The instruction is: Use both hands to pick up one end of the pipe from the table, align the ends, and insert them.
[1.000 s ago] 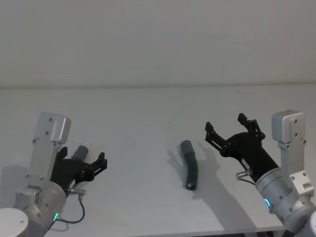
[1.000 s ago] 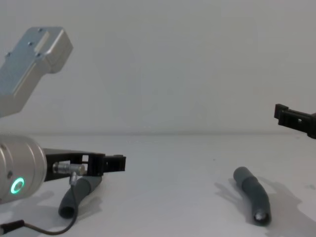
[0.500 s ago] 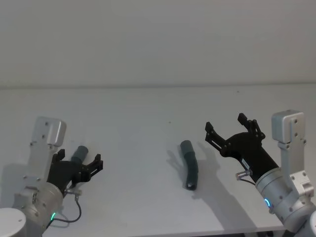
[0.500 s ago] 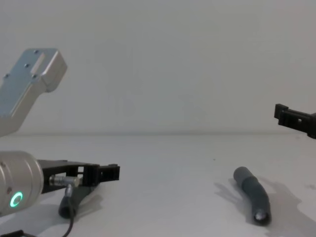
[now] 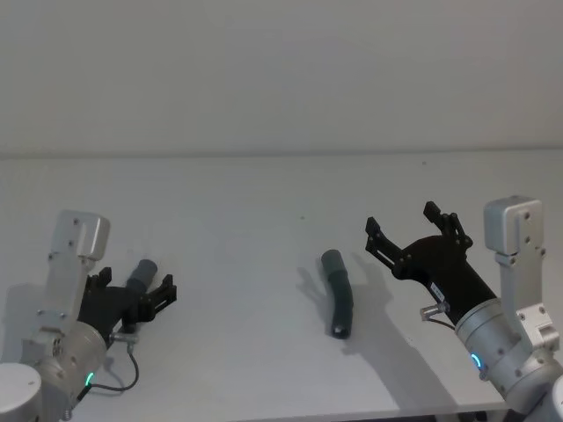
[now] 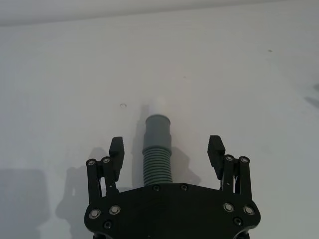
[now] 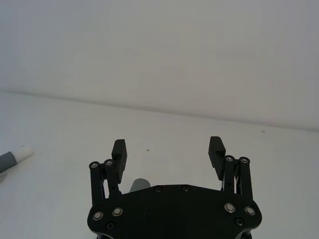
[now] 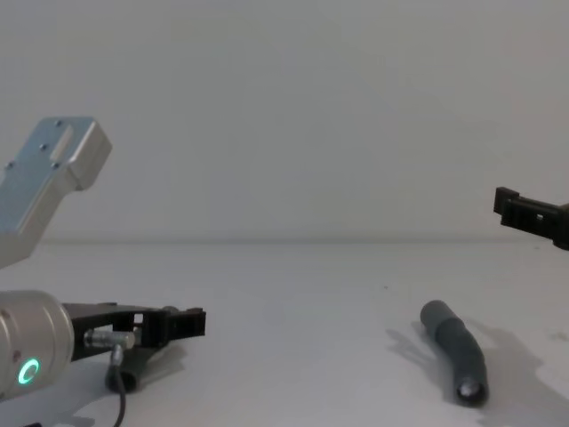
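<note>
Lying on the bench (image 5: 264,202): two dark grey corrugated hose pieces, well apart, one at the left and one nearer the right.
Left hose piece (image 6: 158,159): flat on the bench between the fingers of the left tool, its ribbed body running in under the tool's palm.
Left piece, end: smooth grey cuff (image 6: 157,130) with a narrower white tip (image 6: 156,107), pointing away from the robot.
Left tool (image 6: 166,145): low over the bench, jaws spread wide, one finger on each side of the hose with a gap on both sides; gripping nothing.
Right hose piece (image 5: 339,299): gently curved, lying free on the bench, with a plain far-end cuff (image 5: 332,261).
Right tool (image 5: 401,221): raised above the bench, just right of that piece, jaws wide apart, empty.
Wrist light: green ring (image 8: 29,371) on the left arm's silver wrist.
</note>
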Robot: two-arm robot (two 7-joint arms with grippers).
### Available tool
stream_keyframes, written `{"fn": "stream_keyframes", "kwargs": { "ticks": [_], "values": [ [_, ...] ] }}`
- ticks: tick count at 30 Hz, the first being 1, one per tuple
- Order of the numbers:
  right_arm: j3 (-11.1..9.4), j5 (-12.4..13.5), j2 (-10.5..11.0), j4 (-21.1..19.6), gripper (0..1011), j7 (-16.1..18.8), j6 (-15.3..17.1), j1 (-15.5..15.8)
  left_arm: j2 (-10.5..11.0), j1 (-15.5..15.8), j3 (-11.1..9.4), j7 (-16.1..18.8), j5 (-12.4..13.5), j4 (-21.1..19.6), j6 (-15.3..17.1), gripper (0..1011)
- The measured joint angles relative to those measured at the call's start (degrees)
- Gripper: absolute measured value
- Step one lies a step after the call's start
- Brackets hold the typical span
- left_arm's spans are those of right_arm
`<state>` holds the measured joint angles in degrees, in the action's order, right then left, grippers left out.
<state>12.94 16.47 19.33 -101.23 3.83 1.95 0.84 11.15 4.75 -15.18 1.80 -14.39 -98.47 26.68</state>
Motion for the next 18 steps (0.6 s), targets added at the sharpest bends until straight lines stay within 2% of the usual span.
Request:
{"fn": "stream_keyframes", "kwargs": {
  "ticks": [9,18],
  "values": [
    [0.0,0.0,0.0,0.0,1000,0.0,0.0,0.0,-0.5,2.0,0.5,-1.2,-0.4,3.0,0.2,1001],
    [0.0,0.0,0.0,0.0,1000,0.0,0.0,0.0,-0.9,4.0,0.7,-2.4,-0.6,5.3,1.9,1001]
  ]
}}
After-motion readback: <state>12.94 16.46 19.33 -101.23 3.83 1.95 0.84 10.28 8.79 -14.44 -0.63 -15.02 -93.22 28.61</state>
